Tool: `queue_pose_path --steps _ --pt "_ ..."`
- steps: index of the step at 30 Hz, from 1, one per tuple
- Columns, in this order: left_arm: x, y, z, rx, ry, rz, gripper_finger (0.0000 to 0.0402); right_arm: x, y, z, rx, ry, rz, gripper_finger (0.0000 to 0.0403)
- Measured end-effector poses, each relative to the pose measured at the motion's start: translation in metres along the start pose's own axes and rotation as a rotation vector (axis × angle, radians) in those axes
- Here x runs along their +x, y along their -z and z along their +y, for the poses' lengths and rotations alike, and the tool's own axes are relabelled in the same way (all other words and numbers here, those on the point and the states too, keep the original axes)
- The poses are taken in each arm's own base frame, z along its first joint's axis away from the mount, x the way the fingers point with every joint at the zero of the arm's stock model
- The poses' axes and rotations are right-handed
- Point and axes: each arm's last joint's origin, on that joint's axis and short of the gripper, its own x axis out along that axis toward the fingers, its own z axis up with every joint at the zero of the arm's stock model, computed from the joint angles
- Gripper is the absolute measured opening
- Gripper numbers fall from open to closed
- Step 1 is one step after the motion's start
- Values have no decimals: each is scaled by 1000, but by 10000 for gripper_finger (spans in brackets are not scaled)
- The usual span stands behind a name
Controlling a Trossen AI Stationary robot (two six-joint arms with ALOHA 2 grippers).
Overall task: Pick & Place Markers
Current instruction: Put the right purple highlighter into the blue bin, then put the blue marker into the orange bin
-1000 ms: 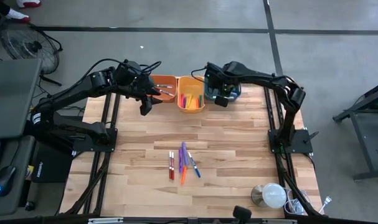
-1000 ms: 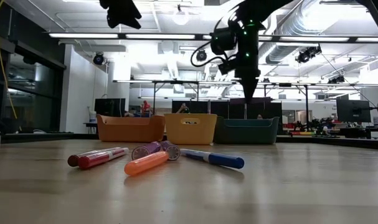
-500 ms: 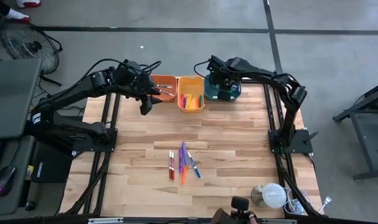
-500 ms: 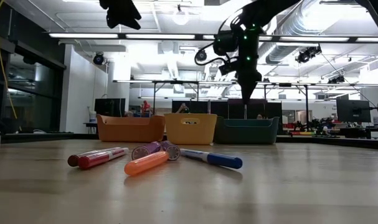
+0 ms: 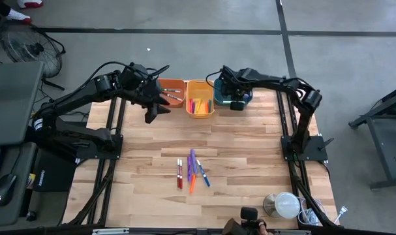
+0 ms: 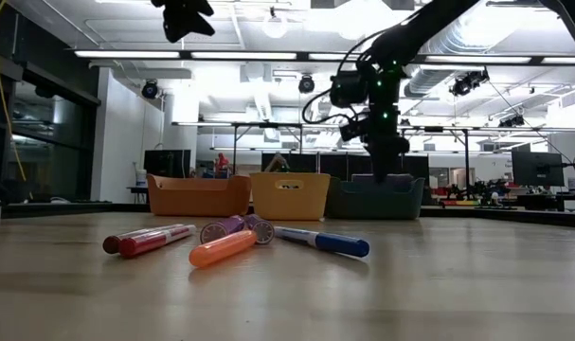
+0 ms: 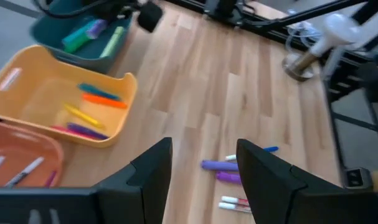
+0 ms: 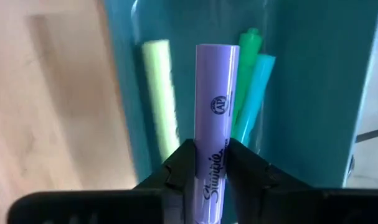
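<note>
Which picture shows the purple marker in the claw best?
The right wrist view: the lilac highlighter fills it, pinched between the right claw fingers above the teal bin. The high view shows only that claw over the bin, marker hidden. The low view shows it too small. The left wrist view misses it.

R gripper (image 6: 388, 163) has dropped lower over the teal bin (image 6: 374, 200), tip now right at the bin's rim in the low view vs well above it 1 s ago; R arm's wrist is still over the bin in the high view. Purple marker (image 8: 215, 124) sits between its fingers (image 8: 179, 163), over the bin's inside
</note>
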Motion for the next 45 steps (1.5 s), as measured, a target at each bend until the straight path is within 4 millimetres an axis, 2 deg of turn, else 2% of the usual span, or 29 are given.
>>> queue_pose_path --steps 5,15,18,24,29,35,40,45 --pt "-10 1 -4 21 35 -34 177 7 1 3 22 9 -13 92" --pt "-45 0 -16 50 12 -217 177 8 0 2 50 24 -27 97" --pt "-43 7 -15 31 20 -260 177 8 0 2 114 22 -27 98" --pt "-23 41 -7 -65 65 -351 177 1 2 5 292 8 -20 98" --pt "-11 71 -2 -140 137 -488 177 -19 3 10 374 10 -65 99" --pt "-3 105 2 -191 182 -549 177 -61 6 24 468 -21 -172 99" --pt "-7 126 1 -199 203 -558 177 -96 4 49 517 -139 -286 99" --pt "-20 139 -3 -177 232 -583 177 -118 -6 88 504 -252 -358 99"
